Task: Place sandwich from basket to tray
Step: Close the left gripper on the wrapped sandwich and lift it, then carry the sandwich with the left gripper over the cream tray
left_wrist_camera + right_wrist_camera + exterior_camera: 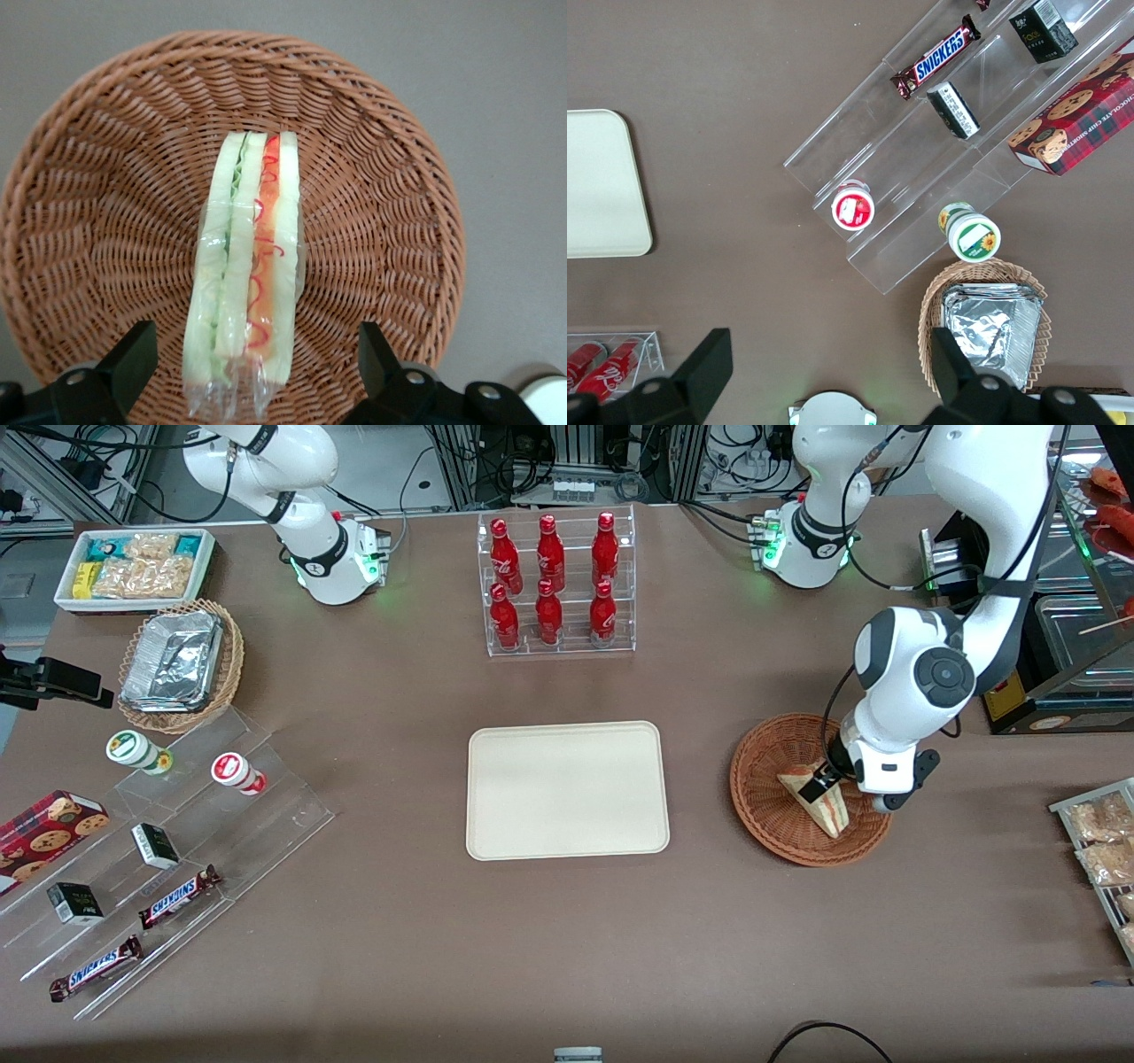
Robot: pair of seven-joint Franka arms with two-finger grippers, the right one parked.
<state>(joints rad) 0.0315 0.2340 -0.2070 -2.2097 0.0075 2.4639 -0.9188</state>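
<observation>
The tray (567,790) is lying flat and bare in the middle of the table, ready to receive the food. Beside it, toward the working arm's end, the basket (764,788) is sitting on the tabletop, just apart from the tray's edge. The left arm is reaching down over it, its gripper (817,784) hanging above the bowl.

The sandwich (244,274) is lying in the basket in a clear wrapper, standing on edge with its filling layers facing up at the wrist camera. That seems to be why the fingers (133,354) are spread wide, one on each side of the wedge: I judge they are lining up to pinch the bread faces. Nothing is being gripped yet; both fingers are standing clear of the wrapper.

Farther from the front camera than the tray, a clear rack of red bottles (555,583) is standing upright. It is well apart from the straight run between basket and tray, so nothing appears to be blocking the way. The basket's low rim is the only thing the sandwich will need lifting over.
</observation>
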